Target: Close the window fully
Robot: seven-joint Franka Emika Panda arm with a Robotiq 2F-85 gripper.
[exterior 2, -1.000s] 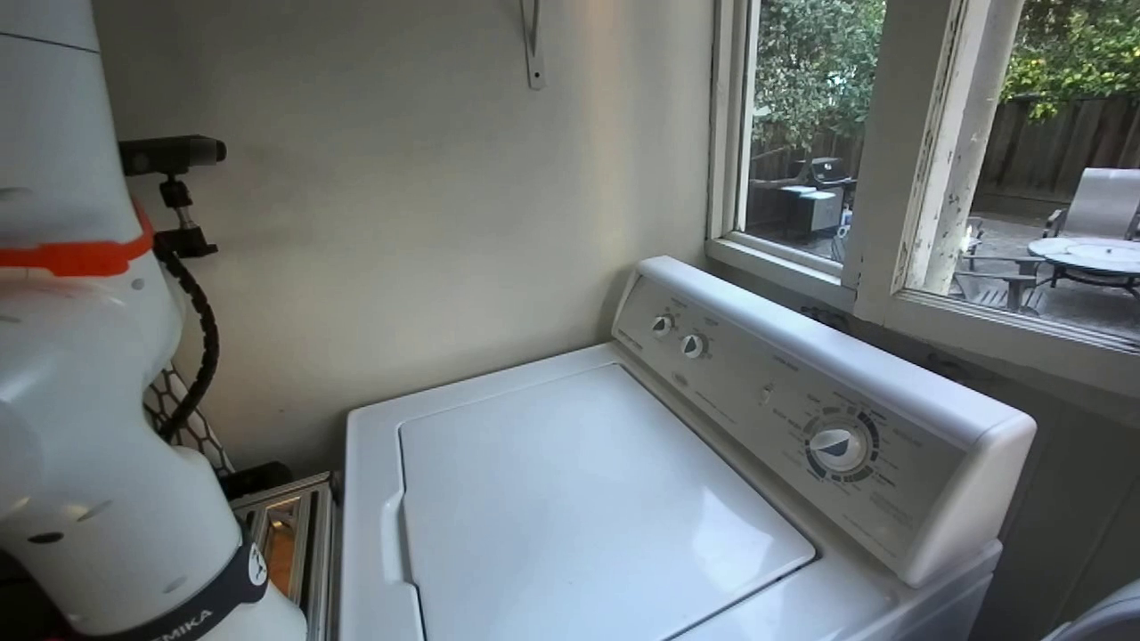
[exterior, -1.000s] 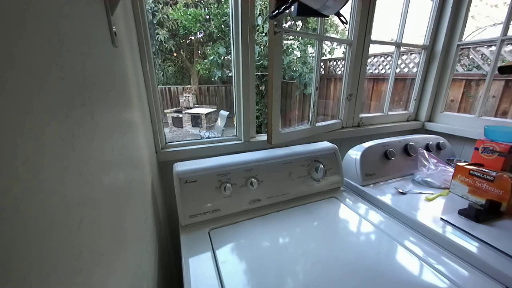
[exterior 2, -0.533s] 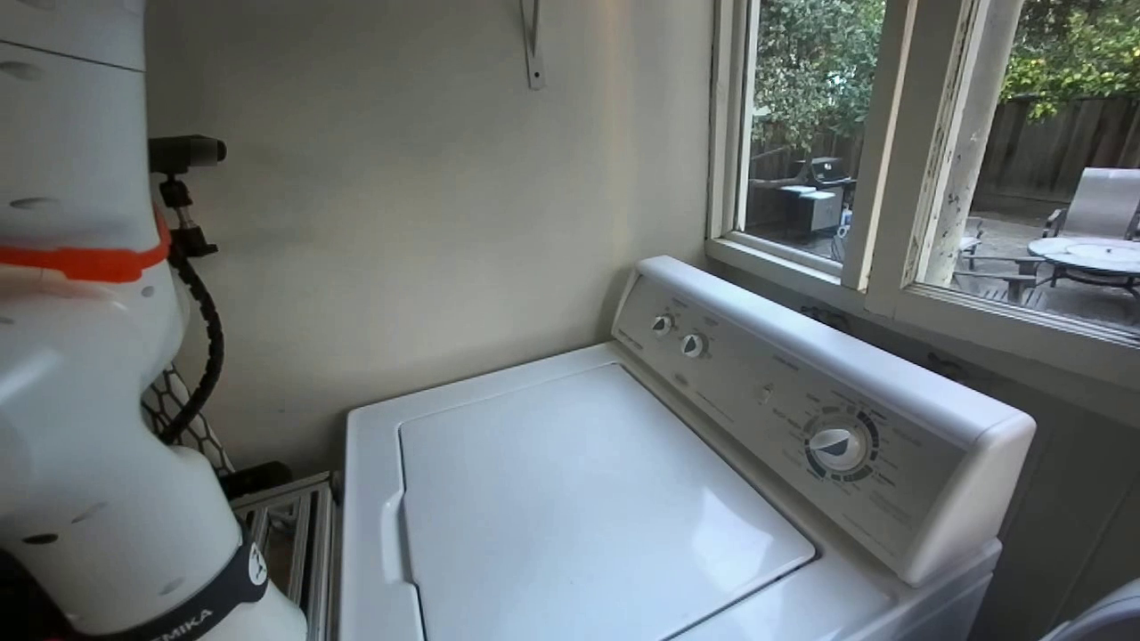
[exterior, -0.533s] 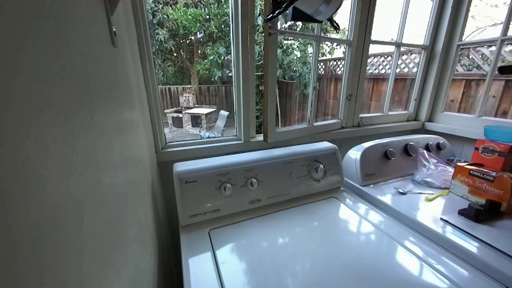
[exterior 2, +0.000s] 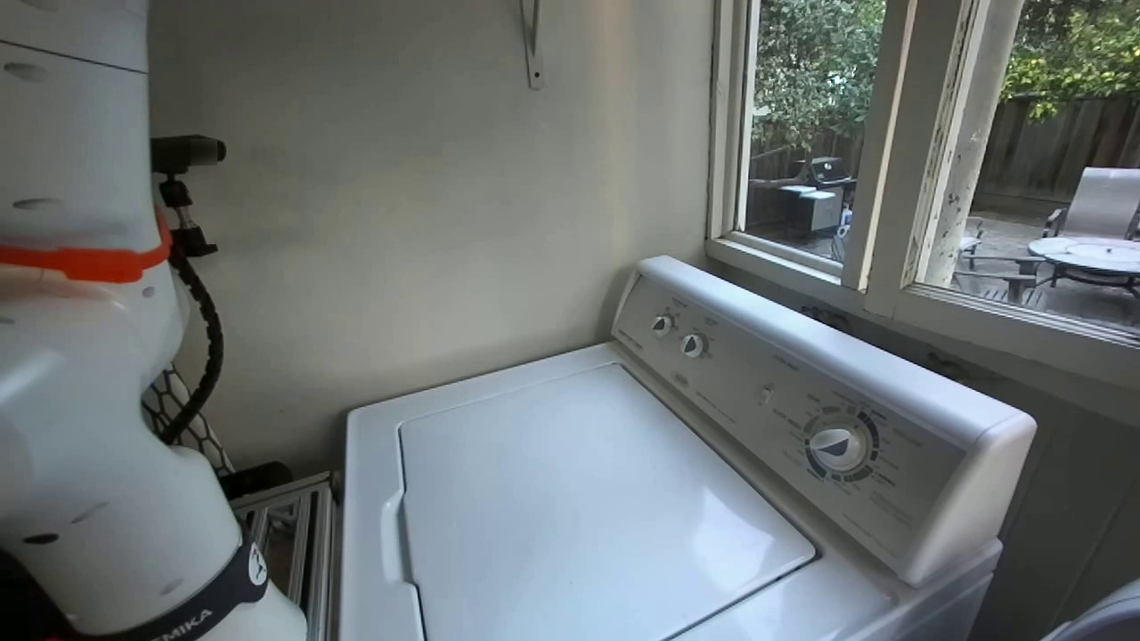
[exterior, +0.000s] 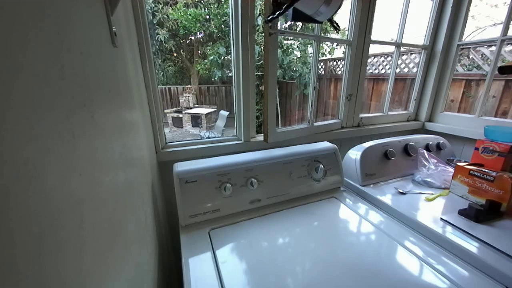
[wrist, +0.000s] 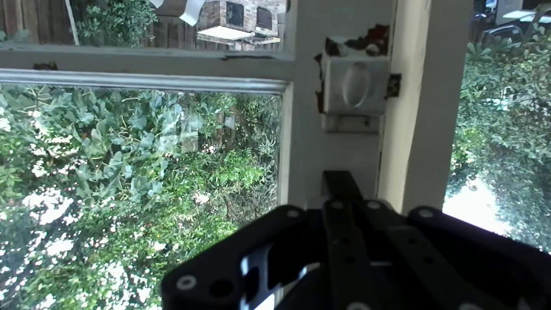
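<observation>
A Tide box (exterior: 490, 154) shows behind a Kirkland Fabric Softener box (exterior: 480, 183) on a silver-paneled machine (exterior: 376, 162) beside a glossy washer (exterior: 304, 240), while "EMIKA" marks your white arm (exterior 2: 80, 356). Above the washer, the white-painted, multi-paned window (exterior: 314, 76) stands ajar, its free edge clear of the frame (exterior: 246, 80), chipped paint edging a boxy latch (wrist: 356, 84). In the wrist view, your gripper (wrist: 351, 193), fingers (wrist: 346, 241) pressed together, overlaps the window's stile (wrist: 310, 159); whether it touches, you cannot tell.
</observation>
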